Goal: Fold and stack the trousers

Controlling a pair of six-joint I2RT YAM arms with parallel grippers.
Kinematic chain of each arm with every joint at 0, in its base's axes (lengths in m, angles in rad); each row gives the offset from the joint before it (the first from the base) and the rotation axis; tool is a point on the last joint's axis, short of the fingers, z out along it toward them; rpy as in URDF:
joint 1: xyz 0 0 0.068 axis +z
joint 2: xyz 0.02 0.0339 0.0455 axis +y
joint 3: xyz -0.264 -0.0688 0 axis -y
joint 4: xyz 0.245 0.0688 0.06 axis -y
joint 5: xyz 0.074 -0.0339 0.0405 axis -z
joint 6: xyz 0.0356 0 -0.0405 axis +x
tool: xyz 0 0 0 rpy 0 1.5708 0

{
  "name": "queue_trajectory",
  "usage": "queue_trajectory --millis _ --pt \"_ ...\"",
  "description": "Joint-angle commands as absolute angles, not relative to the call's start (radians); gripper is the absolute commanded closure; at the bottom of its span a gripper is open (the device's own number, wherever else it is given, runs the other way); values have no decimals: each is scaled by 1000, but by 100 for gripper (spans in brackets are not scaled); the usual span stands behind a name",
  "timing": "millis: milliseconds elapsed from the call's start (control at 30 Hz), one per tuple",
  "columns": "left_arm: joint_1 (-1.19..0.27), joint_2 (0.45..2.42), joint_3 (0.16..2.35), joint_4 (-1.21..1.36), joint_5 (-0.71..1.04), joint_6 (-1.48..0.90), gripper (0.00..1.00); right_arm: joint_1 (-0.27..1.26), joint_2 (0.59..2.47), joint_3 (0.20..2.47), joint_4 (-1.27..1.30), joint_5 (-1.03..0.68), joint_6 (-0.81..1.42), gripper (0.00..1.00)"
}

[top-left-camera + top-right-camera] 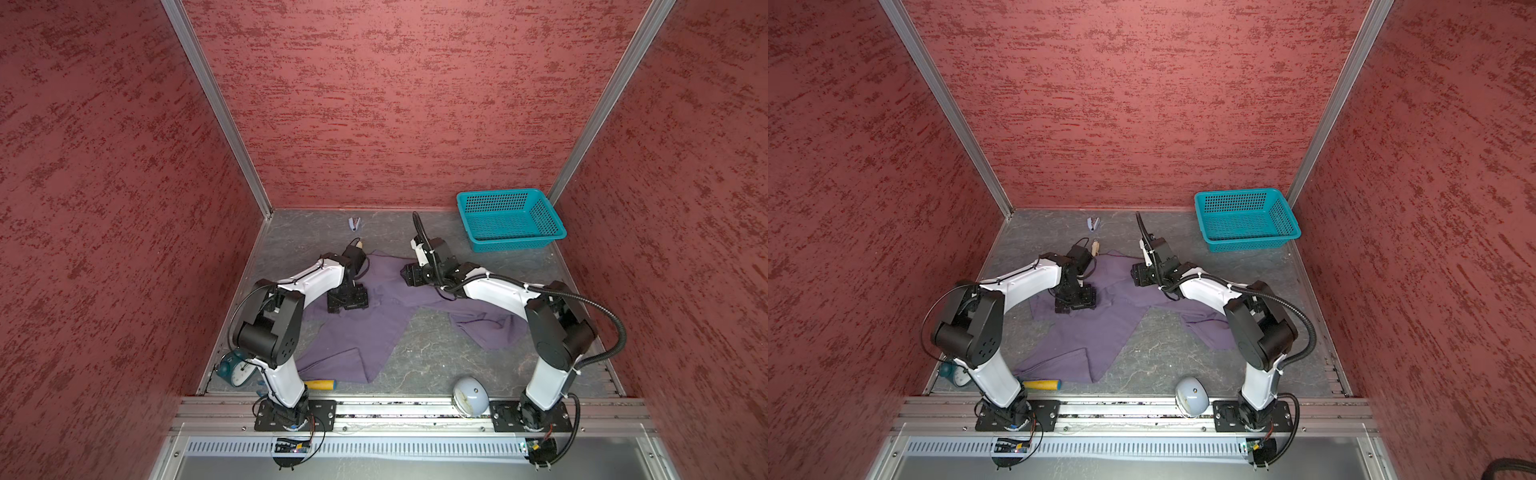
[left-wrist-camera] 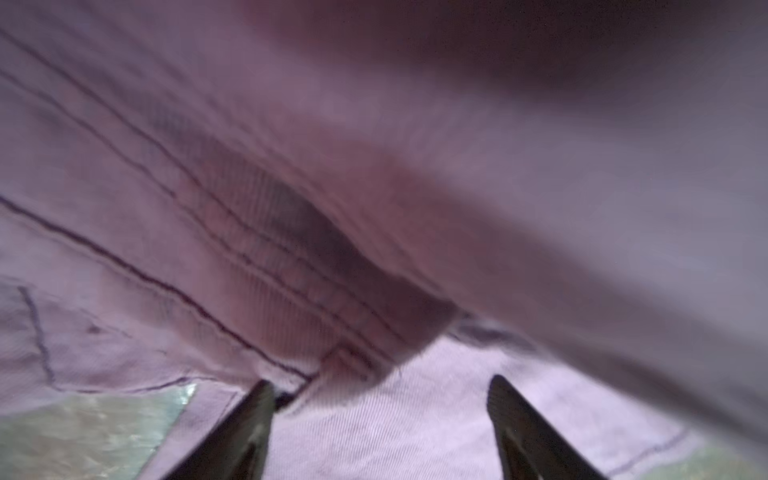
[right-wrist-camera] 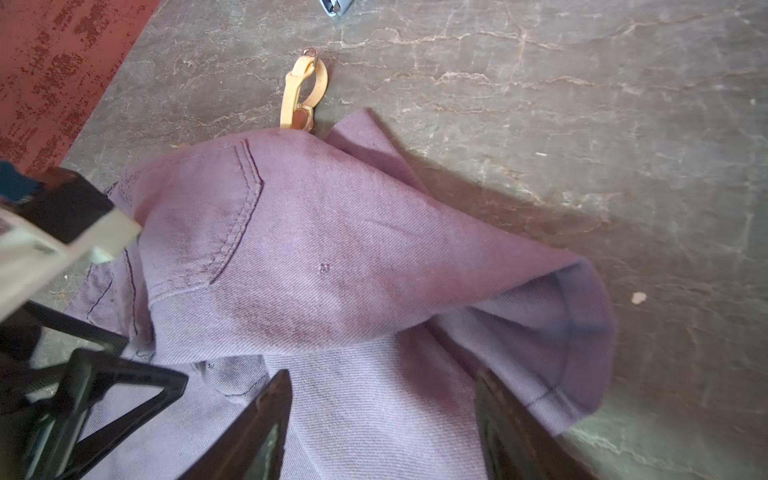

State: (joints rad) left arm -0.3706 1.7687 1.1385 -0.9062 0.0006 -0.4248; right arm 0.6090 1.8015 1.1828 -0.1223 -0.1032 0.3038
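The purple trousers lie crumpled on the grey table in both top views, with one leg toward the front left and the other under the right arm. My left gripper points down onto their left part, open, with folded cloth between its fingers. My right gripper hovers near their back edge, also open. In the right wrist view a flap of the trousers with a pocket seam bulges up just beyond the fingertips.
A teal basket stands at the back right. A beige clip lies just beyond the trousers, and a small blue clip lies by the back wall. Along the front edge are a teal alarm clock, a yellow-handled tool and a pale dome.
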Motion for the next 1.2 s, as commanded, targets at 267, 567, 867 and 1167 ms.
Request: queue_trajectory --millis 267,567,867,1167 --pt "-374 1743 1243 -969 -93 -414 85 581 1782 1164 -107 -86 321 30" --pt "-372 1733 1353 -1076 -203 -380 100 573 1774 1148 -102 -71 325 30" --pt "-376 1625 1776 -1269 -408 -325 100 561 1724 1073 -94 -61 288 20" --pt "-402 1580 2101 -1276 -435 -275 100 530 1690 1034 -53 -52 262 15"
